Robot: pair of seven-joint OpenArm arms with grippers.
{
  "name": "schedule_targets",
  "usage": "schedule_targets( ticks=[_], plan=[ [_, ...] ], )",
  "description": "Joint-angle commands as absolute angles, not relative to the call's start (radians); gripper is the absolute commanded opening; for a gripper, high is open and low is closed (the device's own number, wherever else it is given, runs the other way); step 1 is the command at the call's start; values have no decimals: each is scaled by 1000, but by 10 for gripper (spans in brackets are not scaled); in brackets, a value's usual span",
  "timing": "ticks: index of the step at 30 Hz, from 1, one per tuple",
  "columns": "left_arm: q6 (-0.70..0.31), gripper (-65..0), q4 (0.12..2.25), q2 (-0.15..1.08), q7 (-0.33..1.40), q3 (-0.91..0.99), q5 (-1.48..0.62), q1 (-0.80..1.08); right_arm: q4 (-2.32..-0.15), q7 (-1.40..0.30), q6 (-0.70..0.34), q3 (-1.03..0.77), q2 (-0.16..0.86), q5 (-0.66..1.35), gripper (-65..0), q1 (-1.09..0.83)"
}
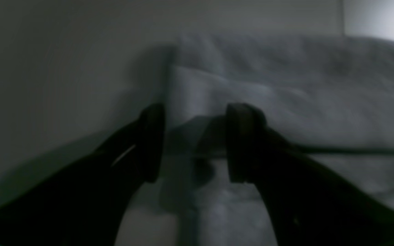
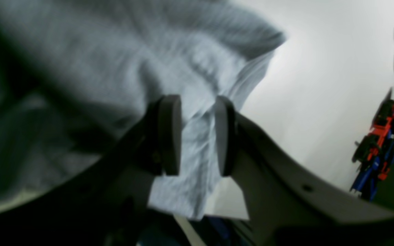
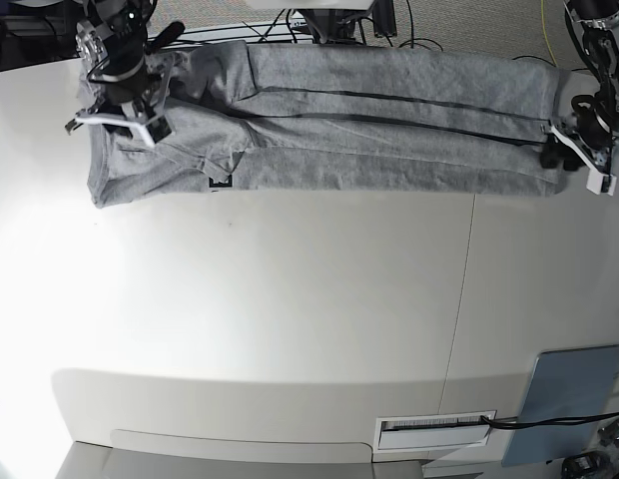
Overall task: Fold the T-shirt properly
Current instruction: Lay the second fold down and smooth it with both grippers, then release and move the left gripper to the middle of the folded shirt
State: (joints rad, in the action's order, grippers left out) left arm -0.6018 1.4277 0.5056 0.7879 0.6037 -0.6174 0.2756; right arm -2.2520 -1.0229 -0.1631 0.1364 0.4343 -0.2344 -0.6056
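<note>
Two tools work the shirt (image 3: pixel 389 130), folded lengthwise on the desk (image 3: pixel 290 299): left tool (image 1: pixel 195 143) and right tool (image 2: pixel 192 135) both part-open (cloth below pads, not clamped).

The right arm reached in at the top left of the base view, its wrist bent down, the right gripper (image 3: pixel 130 112) held well above the desk. In the right wrist view its two round pads (image 2: pixel 170 135) stood apart with a fold of grey cloth below them, not pinched. The left arm came down at the far right edge of the base view, the left gripper (image 3: pixel 574 152) held low. In its wrist view the dark fingers (image 1: pixel 152 141) were spread, cloth lying beneath them.
</note>
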Motion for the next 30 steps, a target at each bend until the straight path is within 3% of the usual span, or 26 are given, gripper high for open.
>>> schedule_targets(
  ticks=[1,8,18,21,26,30],
  plan=[
    [-604,-354,1444,529,796,613,-653,272,-2272,-1007,-155,129,446,-244,-475,-597],
    [-535,-354,1402,528,815,613,-659,272,-2272,-992,-153,129,446,-244,-475,-562],
    [-589,-362,1355,490,869,613,-836,310,-2272,-992,-153,129,446,-244,-475,-562],
    [-598,-424,1355,490,876,613,-854,318,-2272,-991,-153,129,446,-244,-475,-562],
    [-600,-633,1355,490,875,613,-854,319,-2272,-989,-153,129,446,-244,-475,-562],
    [-600,-650,1355,490,851,613,-853,318,-2272,-982,-153,129,446,-244,-475,-562]
  ],
)
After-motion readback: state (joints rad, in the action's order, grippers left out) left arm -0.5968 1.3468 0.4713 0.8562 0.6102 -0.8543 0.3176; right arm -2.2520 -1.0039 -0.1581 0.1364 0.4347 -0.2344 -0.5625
